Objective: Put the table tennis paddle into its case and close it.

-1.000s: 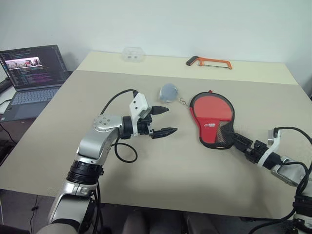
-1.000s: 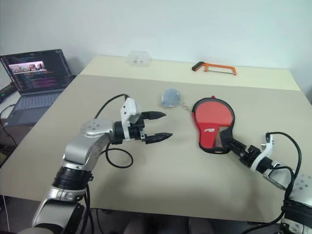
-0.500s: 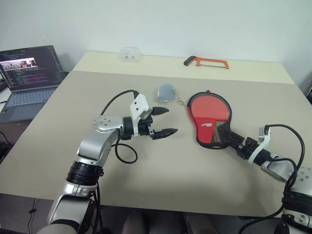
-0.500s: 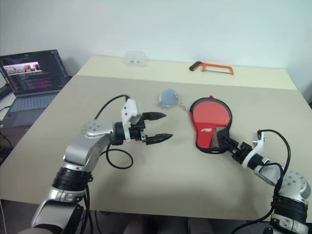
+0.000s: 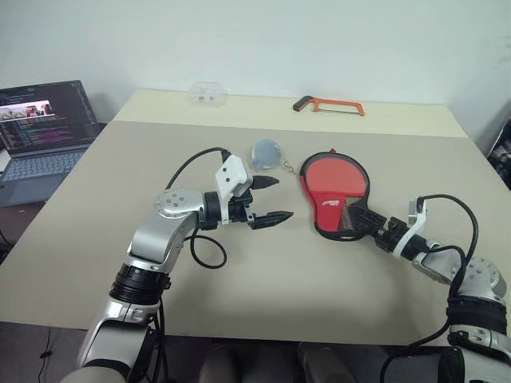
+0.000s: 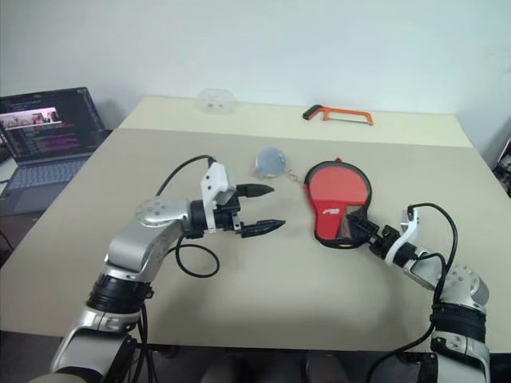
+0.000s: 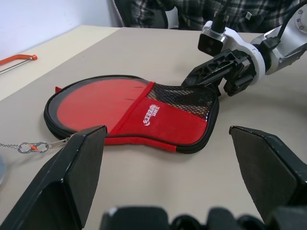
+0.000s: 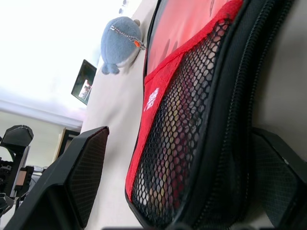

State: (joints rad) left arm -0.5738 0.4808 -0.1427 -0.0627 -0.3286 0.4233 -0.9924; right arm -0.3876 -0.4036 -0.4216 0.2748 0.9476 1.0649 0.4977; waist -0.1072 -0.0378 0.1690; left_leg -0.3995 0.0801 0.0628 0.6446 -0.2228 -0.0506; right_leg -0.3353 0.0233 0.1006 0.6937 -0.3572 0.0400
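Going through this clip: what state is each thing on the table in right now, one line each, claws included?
case: flat on the table, red side with mesh pocket up.
table tennis paddle: handle visible through the mesh pocket.
left claw: open, empty, above the table beside the case.
right claw: open, at the case's narrow end.
hacksaw: lying flat at the far edge.
laptop: open, screen lit.

Red case [image 5: 333, 194] flat on table [image 5: 239, 303]
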